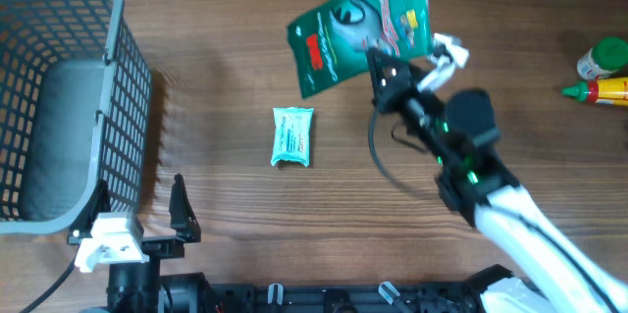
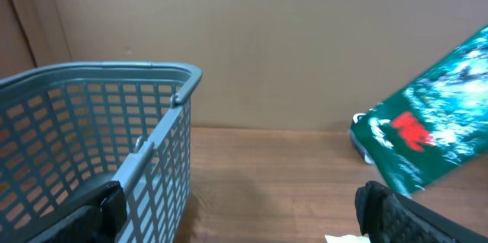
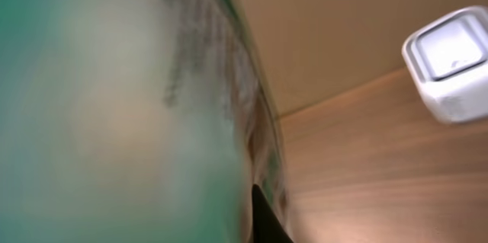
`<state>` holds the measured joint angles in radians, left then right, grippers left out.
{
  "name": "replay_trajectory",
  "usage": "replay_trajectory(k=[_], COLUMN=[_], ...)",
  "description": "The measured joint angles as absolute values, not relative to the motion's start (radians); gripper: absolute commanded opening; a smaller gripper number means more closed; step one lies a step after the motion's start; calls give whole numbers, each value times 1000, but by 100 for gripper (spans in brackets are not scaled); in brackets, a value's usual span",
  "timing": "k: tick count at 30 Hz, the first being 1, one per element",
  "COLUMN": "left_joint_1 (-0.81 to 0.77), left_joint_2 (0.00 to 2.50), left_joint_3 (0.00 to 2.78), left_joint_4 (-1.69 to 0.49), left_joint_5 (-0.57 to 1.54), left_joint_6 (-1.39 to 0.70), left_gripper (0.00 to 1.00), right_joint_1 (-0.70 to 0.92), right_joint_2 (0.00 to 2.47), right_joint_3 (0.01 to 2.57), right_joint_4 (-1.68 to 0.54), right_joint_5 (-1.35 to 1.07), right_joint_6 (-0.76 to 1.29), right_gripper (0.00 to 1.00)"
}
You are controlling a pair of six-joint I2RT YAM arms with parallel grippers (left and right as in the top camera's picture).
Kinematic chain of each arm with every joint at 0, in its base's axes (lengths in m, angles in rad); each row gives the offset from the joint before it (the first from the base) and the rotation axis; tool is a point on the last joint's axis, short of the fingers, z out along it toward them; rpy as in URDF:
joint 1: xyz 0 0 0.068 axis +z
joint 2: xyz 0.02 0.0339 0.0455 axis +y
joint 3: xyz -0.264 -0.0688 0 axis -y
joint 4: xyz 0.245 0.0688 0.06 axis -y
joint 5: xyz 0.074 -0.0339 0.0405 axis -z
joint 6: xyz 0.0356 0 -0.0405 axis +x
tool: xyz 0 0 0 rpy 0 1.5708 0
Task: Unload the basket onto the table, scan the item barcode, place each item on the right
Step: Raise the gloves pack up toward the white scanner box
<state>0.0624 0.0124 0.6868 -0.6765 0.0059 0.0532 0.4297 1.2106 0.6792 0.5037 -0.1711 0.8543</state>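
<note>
A glossy green foil pouch (image 1: pixel 358 21) is clamped in the right gripper (image 1: pixel 386 62); beside the grey plastic mesh basket (image 1: pixel 132 107), the left gripper (image 1: pixel 140 217) is spread wide, empty.

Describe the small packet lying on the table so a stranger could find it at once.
Start at the grey basket on the left and move right. The small packet lies flat mid-table. Unlike the bigger green pouch nearby, it is pale teal.

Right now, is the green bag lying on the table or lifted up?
Lifted up. The right gripper is shut on the green bag, and the left wrist view shows it tilted above the table.
</note>
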Motion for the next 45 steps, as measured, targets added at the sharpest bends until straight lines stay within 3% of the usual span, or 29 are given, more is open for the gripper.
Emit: replay_trajectory(k=[5, 10, 24, 34, 45], left_joint_1=[62, 62, 62, 62, 62], left_joint_2=[14, 14, 14, 14, 14], left_joint_3=[686, 686, 686, 686, 686], left_joint_4=[-675, -674, -675, -675, -674], left_joint_5=[6, 6, 6, 6, 6], left_joint_6=[53, 53, 53, 53, 53], left_gripper=[100, 100, 100, 100, 100], right_joint_1=[323, 305, 181, 181, 70], right_joint_2=[1584, 1890, 2247, 2302, 2304], right_joint_3=[734, 976, 1374, 1390, 1397], right_joint_4=[844, 855, 782, 762, 567], right_joint_5=[-449, -614, -690, -706, -793], right_joint_6=[1002, 1058, 1151, 1169, 1004], right_gripper=[4, 4, 4, 4, 5])
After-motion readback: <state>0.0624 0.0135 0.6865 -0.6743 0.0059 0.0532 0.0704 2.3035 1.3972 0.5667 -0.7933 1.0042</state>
